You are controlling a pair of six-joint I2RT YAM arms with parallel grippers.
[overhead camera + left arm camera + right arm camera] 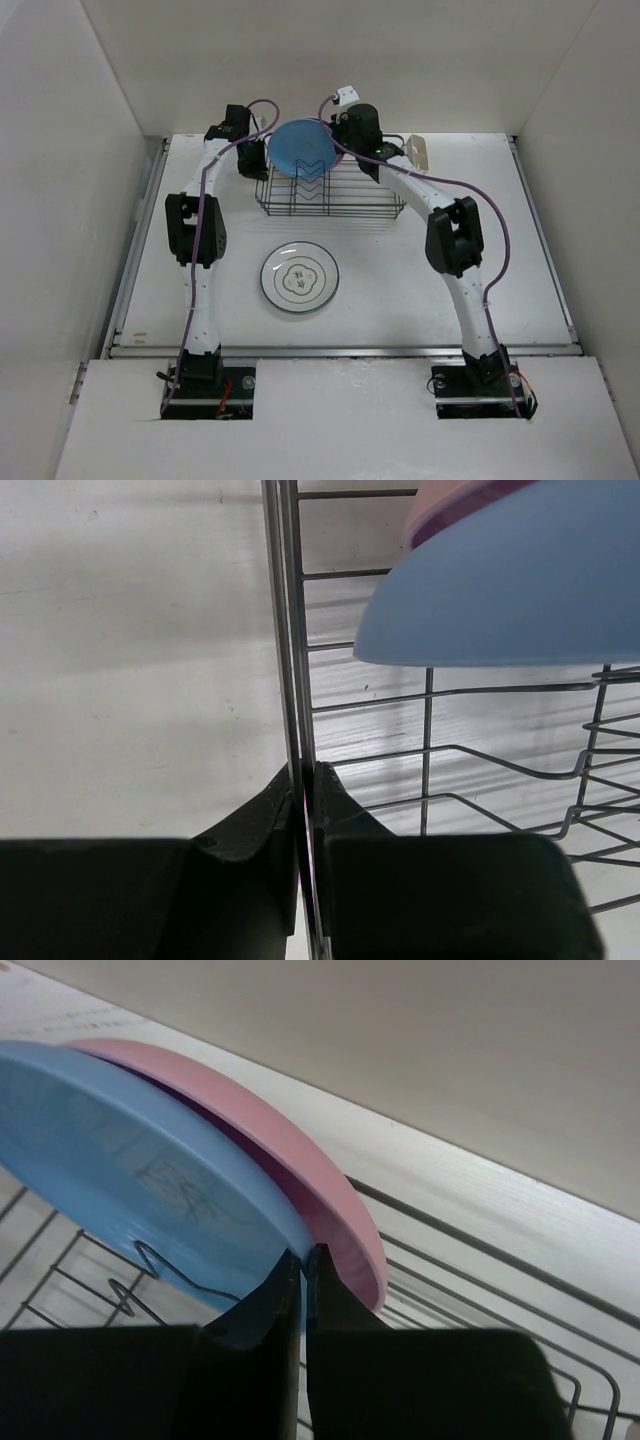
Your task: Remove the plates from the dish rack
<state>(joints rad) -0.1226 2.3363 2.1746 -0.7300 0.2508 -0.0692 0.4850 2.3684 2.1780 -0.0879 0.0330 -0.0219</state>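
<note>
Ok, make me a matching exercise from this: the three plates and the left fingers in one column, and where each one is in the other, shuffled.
1 blue plate
2 pink plate
3 dark-rimmed white plate
4 left fingers

A flat on the table, in front of the dish rack
B clamped on the rack's side wire
C upright in the rack, right fingers pinching its rim
D upright in the rack, just behind the blue one

Pairs: 1-C, 2-D, 3-A, 4-B

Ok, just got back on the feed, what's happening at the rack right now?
The left fingers are shut on the dish rack's side wire. The right fingers pinch the rim of the blue plate, which stands in the rack beside a pink plate. One dark-rimmed plate with a centre motif already lies flat on the table in front.
</note>
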